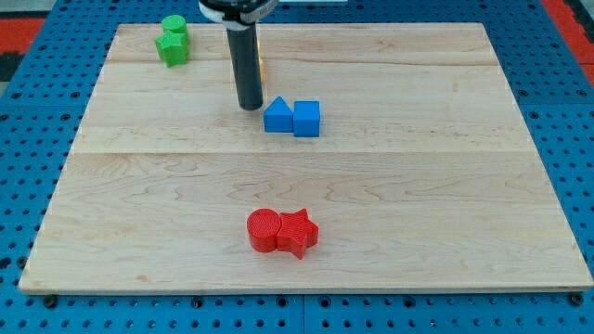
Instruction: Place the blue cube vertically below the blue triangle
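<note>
The blue triangle [277,116] lies on the wooden board [418,195] above its middle. The blue cube [307,119] touches the triangle's right side. My tip [249,108] is the lower end of the dark rod, just left of the blue triangle and a little apart from it.
A green block [173,41] sits near the board's top left corner. A yellow block [261,65] is mostly hidden behind the rod. A red cylinder [264,230] and a red star [299,232] touch each other near the view's bottom centre.
</note>
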